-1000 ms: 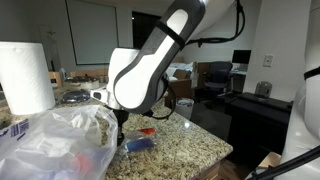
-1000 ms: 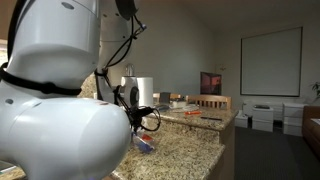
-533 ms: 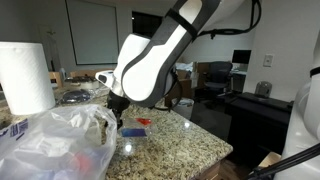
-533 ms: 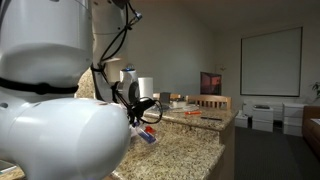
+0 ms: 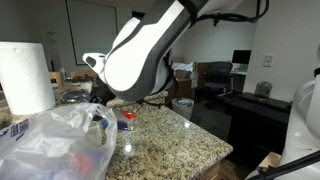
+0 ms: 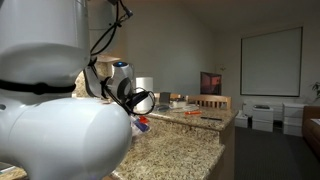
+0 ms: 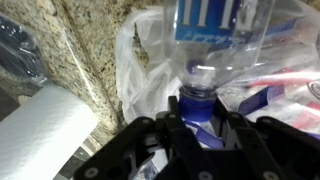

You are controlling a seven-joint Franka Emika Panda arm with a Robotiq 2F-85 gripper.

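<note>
My gripper point(image 7: 197, 108) is shut on the blue cap and neck of a clear plastic bottle point(image 7: 215, 40) with a blue label. In the wrist view the bottle hangs over a crumpled clear plastic bag point(image 7: 148, 62) holding white and blue wrappers. In both exterior views the bottle point(image 5: 127, 121) point(image 6: 141, 123) hangs just above the granite counter point(image 5: 180, 140), half hidden. The plastic bag point(image 5: 55, 140) lies right beside it. The gripper itself point(image 6: 135, 108) shows dimly behind the arm's white housing.
A paper towel roll point(image 5: 27, 78) point(image 7: 45, 135) stands next to the bag. The counter's edge point(image 5: 215, 150) drops off close by. Papers and small items point(image 6: 195, 114) lie farther along the counter. Office chairs and desks point(image 5: 215, 80) fill the room behind.
The arm has carried the bottle up off the counter and sideways toward the plastic bag. The grip on the cap has stayed shut.
</note>
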